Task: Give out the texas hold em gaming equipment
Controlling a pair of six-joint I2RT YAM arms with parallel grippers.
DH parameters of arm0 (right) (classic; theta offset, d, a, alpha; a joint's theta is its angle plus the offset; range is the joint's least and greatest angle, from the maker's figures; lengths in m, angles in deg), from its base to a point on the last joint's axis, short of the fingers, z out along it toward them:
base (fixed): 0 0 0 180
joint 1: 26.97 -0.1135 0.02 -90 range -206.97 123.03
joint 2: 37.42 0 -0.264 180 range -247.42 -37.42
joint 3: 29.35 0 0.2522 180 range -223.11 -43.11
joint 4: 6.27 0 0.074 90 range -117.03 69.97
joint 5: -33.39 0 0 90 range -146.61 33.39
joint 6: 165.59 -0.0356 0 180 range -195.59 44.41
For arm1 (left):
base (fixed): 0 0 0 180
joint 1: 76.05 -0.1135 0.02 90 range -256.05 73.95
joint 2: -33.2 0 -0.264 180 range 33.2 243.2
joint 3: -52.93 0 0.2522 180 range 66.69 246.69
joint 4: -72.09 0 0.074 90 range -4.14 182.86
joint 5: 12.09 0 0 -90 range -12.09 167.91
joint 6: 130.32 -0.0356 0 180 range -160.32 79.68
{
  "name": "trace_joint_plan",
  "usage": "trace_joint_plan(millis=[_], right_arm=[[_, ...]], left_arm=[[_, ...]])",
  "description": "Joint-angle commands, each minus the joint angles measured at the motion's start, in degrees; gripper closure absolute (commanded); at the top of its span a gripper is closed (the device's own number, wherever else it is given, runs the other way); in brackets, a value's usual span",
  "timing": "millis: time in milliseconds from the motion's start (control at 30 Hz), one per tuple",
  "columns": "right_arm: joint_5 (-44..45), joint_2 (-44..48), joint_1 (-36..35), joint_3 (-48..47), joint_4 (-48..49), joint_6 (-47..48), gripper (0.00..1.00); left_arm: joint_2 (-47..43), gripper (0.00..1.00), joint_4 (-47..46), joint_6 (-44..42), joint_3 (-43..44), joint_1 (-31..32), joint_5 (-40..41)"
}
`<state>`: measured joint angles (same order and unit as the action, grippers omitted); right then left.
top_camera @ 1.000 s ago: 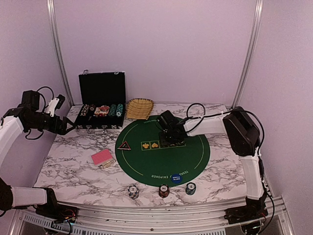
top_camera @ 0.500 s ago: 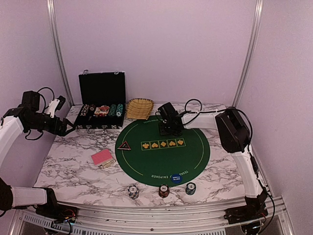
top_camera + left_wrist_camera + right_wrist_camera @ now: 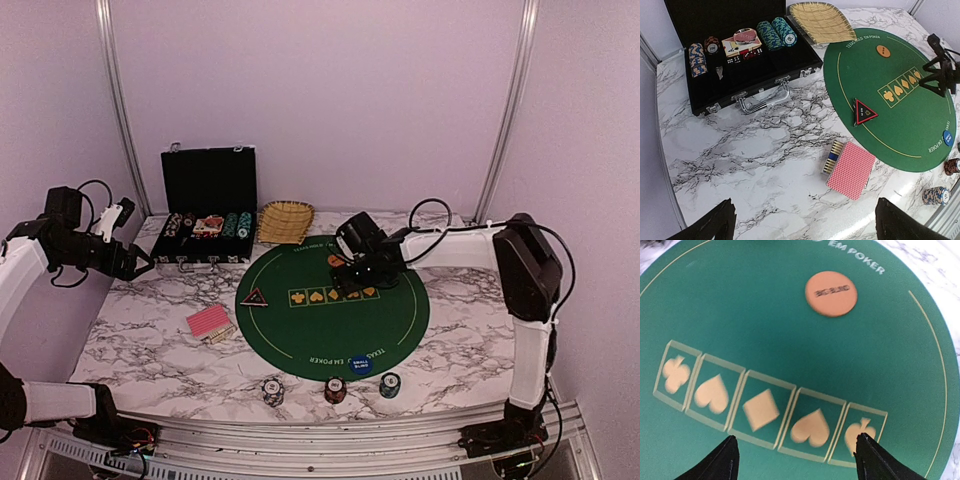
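Observation:
The orange disc [image 3: 336, 261] lies on the far part of the green mat [image 3: 300, 330]; it also shows in the right wrist view [image 3: 831, 293]. My right gripper [image 3: 366, 283] hovers open and empty just right of it, over the printed suit boxes [image 3: 796, 460]. The black-red triangle [image 3: 254, 297] sits at the mat's left edge and the blue disc [image 3: 360, 364] at its near edge. Three chip stacks [image 3: 335, 389] stand on the marble in front. The pink-backed cards [image 3: 851, 170] lie left of the mat. My left gripper [image 3: 135, 265] is open and empty, high at the far left [image 3: 807, 225].
An open black case [image 3: 208, 180] with more chips and dice stands at the back left. A woven straw basket [image 3: 285, 220] sits right of it. The right arm's cable loops above the mat's far right side.
My right gripper has risen a little, and the orange disc now lies uncovered on the mat. The left arm has hardly moved.

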<state>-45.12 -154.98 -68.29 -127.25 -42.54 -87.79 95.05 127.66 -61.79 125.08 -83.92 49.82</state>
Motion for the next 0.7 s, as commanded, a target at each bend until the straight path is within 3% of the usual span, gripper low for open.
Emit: trace_joint_plan(millis=[0, 267, 667], right_arm=[[-6.9, 9.6, -5.3, 9.5, -4.4, 3.0, 0.22], [-8.6, 19.6, -10.3, 20.4, -8.3, 3.0, 0.21], [-7.2, 17.2, -15.6, 20.6, -11.7, 2.5, 0.19]], left_arm=[[-0.3, 0.01, 1.5, -0.6, 1.0, -0.2, -1.4], [-0.5, 0.01, 1.6, -0.2, 1.0, -0.1, -1.8], [-1.3, 0.01, 1.7, 0.3, 1.1, -0.1, -1.7]])
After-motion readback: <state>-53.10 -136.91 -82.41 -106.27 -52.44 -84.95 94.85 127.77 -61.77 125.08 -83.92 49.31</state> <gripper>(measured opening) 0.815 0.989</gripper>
